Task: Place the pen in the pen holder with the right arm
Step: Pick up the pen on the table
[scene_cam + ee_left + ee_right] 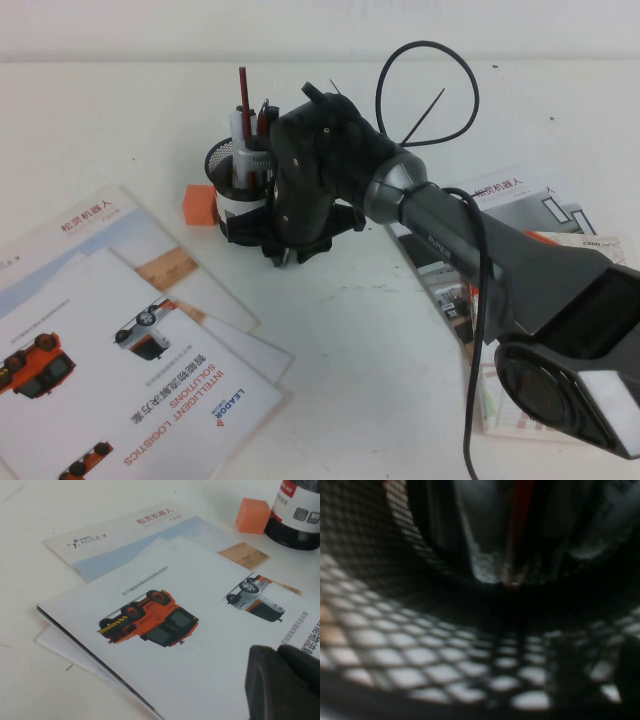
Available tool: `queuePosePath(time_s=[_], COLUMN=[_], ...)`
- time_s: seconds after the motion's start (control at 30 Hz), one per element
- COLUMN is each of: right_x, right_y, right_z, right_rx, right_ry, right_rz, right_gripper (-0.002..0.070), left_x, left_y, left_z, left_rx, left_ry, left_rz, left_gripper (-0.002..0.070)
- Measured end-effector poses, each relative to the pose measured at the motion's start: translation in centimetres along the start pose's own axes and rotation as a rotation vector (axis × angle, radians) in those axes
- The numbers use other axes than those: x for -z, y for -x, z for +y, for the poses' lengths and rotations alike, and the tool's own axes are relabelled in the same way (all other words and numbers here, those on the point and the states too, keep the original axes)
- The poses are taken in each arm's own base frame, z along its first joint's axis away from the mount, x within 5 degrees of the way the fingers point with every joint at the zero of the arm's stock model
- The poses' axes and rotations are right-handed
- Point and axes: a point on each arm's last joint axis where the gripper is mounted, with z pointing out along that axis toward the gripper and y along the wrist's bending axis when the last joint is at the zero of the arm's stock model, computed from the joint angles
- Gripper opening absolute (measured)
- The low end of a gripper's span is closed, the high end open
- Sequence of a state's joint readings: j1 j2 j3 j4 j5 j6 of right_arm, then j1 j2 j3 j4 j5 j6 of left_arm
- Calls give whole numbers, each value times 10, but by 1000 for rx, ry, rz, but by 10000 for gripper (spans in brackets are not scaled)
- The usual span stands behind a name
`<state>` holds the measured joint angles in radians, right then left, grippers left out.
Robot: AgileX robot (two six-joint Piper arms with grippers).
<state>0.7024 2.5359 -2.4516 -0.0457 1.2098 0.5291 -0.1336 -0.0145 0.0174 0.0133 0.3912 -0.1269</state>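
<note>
We see the right gripper (285, 250) pressed against the pen holder (232, 175) at its four o'clock side, on the white tabletop (380, 380); whether its jaws are wide or narrow we cannot tell. The pen (240, 135) stands upright inside the holder beside a dark red pencil (243, 90). An orange cube (200, 204) sits just beside the holder at nine o'clock. The left gripper (282, 682) hovers over brochures (165, 625), jaws unreadable.
</note>
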Motion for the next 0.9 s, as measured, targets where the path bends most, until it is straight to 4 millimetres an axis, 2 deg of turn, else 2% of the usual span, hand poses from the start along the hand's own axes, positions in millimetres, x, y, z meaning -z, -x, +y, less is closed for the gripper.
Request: queuePosePath(time_s=[0.17,0.23,0.4,0.7,0.8,0.9], right_x=[0,0,5,35,37,42], right_y=[0,0,-1,-4,-14,-25], right_z=[-2,-2,0,-2,-13,-32], right_rx=[4,5,9,18,16,-24], right_ry=[-22,-25,-24,-31,-71,-138], right_rz=[4,5,1,-3,39,78], right_gripper=[77,46,44,44,44,43], left_x=[0,0,0,0,0,0], left_y=[0,0,0,0,0,0], left_z=[0,0,0,0,0,0], left_rx=[0,0,0,0,0,0], left_ry=[0,0,0,0,0,0], left_rz=[0,0,0,0,0,0], left_gripper=[-3,-3,-3,-2,-2,-3])
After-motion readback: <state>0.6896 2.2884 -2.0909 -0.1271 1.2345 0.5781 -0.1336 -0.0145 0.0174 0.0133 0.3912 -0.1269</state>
